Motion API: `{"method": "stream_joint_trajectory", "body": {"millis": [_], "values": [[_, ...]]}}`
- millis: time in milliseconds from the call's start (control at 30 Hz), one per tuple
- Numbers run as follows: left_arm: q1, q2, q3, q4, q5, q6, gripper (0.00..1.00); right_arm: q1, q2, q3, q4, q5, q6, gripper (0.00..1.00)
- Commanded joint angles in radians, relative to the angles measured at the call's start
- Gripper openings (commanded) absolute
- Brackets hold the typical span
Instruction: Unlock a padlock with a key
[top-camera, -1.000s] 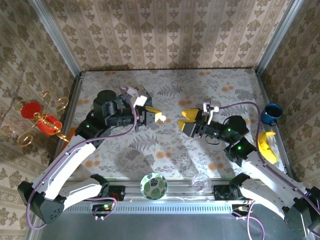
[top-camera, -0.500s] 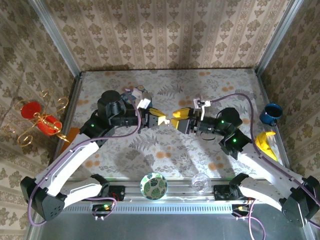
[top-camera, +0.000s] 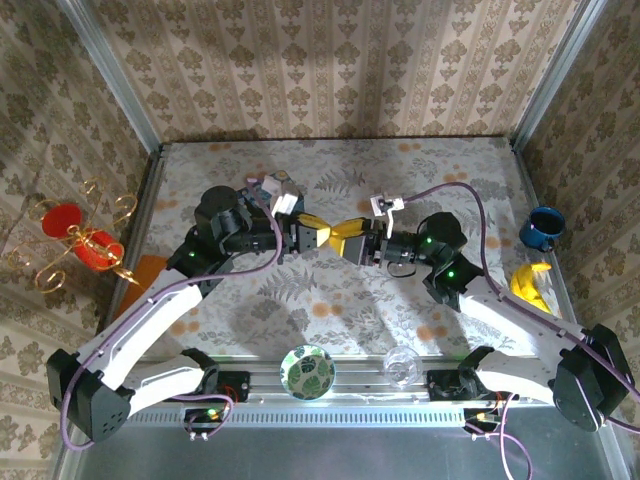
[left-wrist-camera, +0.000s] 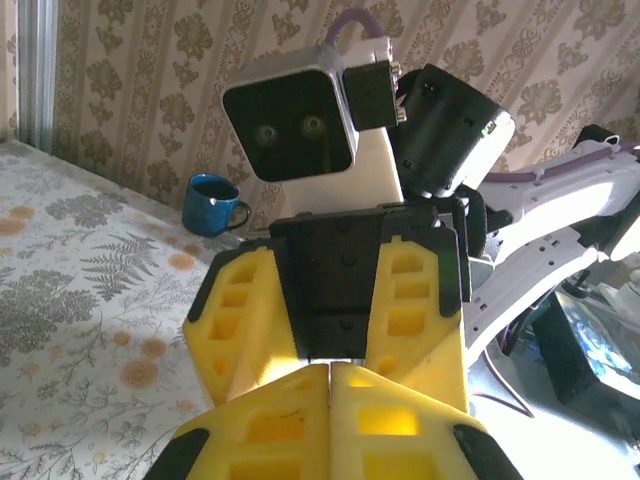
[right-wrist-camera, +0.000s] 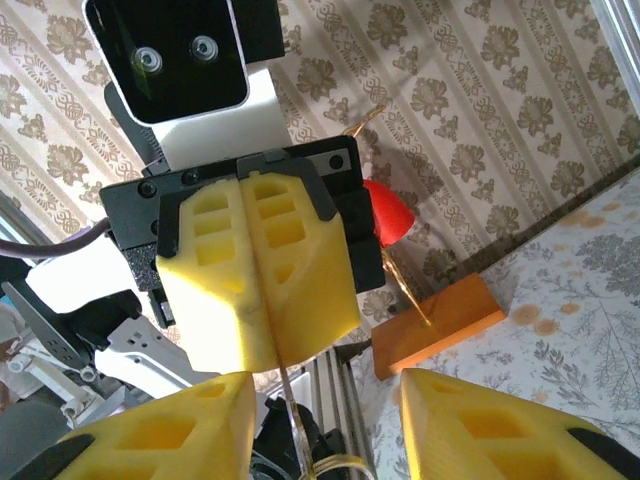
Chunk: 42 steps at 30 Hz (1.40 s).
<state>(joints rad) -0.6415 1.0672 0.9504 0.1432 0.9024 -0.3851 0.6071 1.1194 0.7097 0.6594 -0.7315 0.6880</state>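
Top external – both arms reach in over the floral table (top-camera: 300, 300) and meet nose to nose at its middle. The left gripper (top-camera: 321, 229) and right gripper (top-camera: 348, 237) have their yellow tips touching or just about. Padlock: cannot tell where it is, since anything that small is lost where the tips meet. A blue mug (top-camera: 543, 227) and a banana (top-camera: 533, 285) sit at the right edge. A red-cup stand (top-camera: 72, 235) is off the left side.

Left wrist – the left gripper (left-wrist-camera: 330, 400) has its fingers pressed together with no gap at the seam. The right gripper (left-wrist-camera: 330, 352) faces it head-on with its fingers apart, one on each side. The blue mug (left-wrist-camera: 210, 205) is behind.

Right wrist – the right gripper (right-wrist-camera: 325, 420) has its fingers apart with a wide gap. The left gripper (right-wrist-camera: 262, 335) sits above that gap, its fingers together, clamped on a thin pale strip (right-wrist-camera: 285, 395) that hangs from the seam down between the right fingers. I cannot tell what the strip is.
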Motion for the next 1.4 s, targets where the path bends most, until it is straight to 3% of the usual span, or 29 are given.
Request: {"method": "stream_joint_trajectory", "body": {"millis": [0, 200, 533, 667, 800, 1067, 1367], "values": [[0.022, -0.007, -0.026, 0.132, 0.025, -0.080, 0.00, 0.010, 0.003, 0.027, 0.040, -0.019, 0.002, 0.40], [0.037, -0.004, -0.040, 0.177, 0.028, -0.112, 0.00, 0.010, -0.003, 0.024, 0.029, -0.013, -0.006, 0.36], [0.040, 0.000, -0.038, 0.180, 0.039, -0.117, 0.00, 0.010, -0.012, 0.024, 0.017, 0.013, -0.016, 0.19], [0.043, -0.003, -0.042, 0.174, 0.044, -0.117, 0.00, 0.010, -0.018, 0.024, 0.017, 0.024, -0.016, 0.20], [0.043, -0.010, -0.047, 0.169, 0.047, -0.117, 0.00, 0.010, -0.027, 0.024, 0.013, 0.044, -0.018, 0.28], [0.045, -0.016, -0.050, 0.164, 0.047, -0.117, 0.00, 0.010, -0.028, 0.028, 0.017, 0.041, -0.016, 0.27], [0.046, -0.015, -0.050, 0.166, 0.043, -0.118, 0.00, 0.010, -0.026, 0.033, 0.016, 0.031, -0.015, 0.09]]}}
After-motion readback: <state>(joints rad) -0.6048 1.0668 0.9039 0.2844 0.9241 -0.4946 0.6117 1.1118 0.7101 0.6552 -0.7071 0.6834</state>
